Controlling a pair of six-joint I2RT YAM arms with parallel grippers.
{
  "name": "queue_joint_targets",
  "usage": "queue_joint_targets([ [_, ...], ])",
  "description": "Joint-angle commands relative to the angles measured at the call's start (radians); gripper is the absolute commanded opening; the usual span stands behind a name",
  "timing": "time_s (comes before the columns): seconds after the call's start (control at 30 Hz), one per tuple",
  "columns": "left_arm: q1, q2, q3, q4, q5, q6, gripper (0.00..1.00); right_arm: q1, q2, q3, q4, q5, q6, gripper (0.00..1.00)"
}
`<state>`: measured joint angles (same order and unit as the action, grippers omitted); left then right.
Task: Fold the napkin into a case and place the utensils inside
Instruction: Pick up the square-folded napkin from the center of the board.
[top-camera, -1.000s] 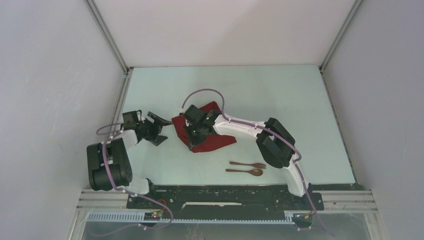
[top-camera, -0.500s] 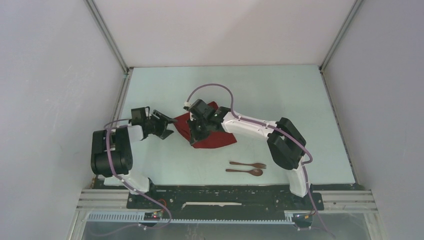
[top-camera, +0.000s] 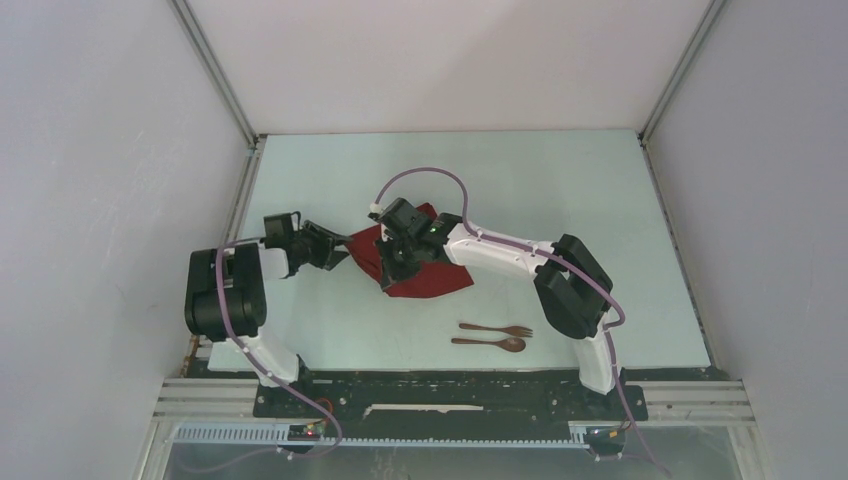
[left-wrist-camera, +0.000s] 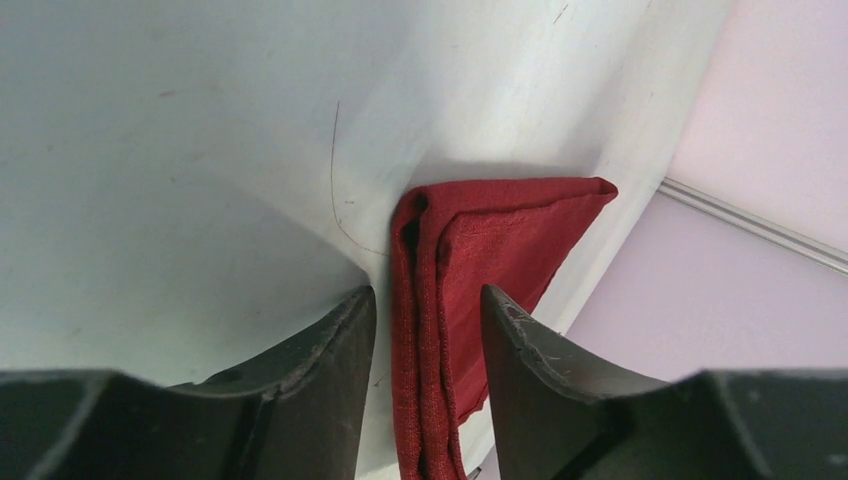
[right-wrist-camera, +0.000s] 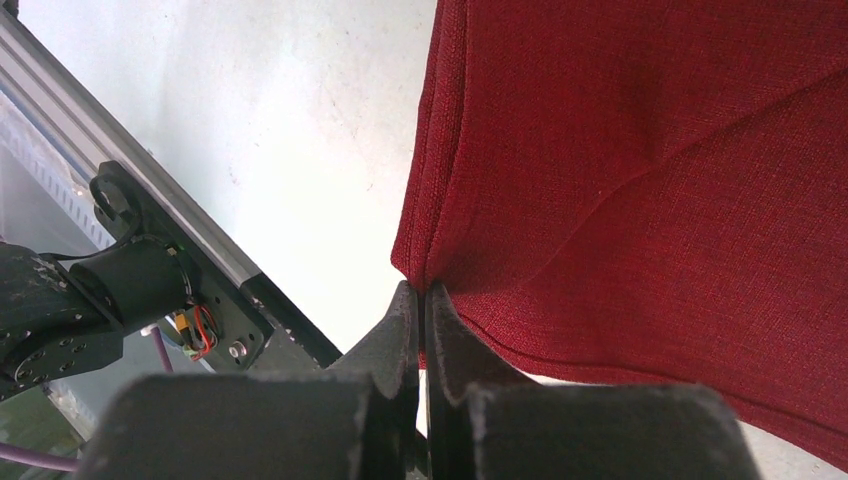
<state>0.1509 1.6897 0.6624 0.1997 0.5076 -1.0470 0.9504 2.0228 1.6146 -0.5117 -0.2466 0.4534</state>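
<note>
The dark red napkin (top-camera: 432, 282) lies folded in the middle of the table, its left part lifted. My right gripper (top-camera: 392, 262) is shut on an edge of the napkin (right-wrist-camera: 650, 170), and the cloth puckers at the closed tips of the right gripper (right-wrist-camera: 422, 292). My left gripper (top-camera: 340, 250) is at the napkin's left corner. In the left wrist view the layered edge of the napkin (left-wrist-camera: 490, 240) runs between the jaws of the left gripper (left-wrist-camera: 428, 300), which stand apart from the cloth on both sides. The fork (top-camera: 497, 329) and spoon (top-camera: 490, 343) lie side by side near the front.
A purple cable (top-camera: 420, 175) loops above the right wrist. Metal frame rails (top-camera: 215, 80) and plain walls bound the table on the left, back and right. The black base rail (top-camera: 450, 385) runs along the near edge.
My left gripper has moved right onto the napkin's left corner and its jaws have narrowed. The right arm shifted a little toward the back with the cloth, then held still.
</note>
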Motion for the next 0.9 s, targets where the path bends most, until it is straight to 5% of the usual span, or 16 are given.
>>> queue_joint_targets([
  [0.0,-0.007,0.023,0.014,0.047,-0.014,-0.015,0.49,-0.003,-0.049,-0.004,0.033,-0.013,-0.006,0.00],
  [0.5,-0.006,0.074,0.008,0.117,0.013,-0.042,0.29,-0.001,-0.055,-0.008,0.034,-0.009,-0.008,0.00],
  [0.63,0.008,0.030,0.014,0.120,0.009,-0.035,0.04,0.009,-0.059,-0.011,0.024,0.011,-0.028,0.00],
  [0.87,0.065,-0.299,0.094,-0.300,-0.102,0.116,0.00,0.152,-0.112,-0.025,0.054,0.064,-0.226,0.00],
])
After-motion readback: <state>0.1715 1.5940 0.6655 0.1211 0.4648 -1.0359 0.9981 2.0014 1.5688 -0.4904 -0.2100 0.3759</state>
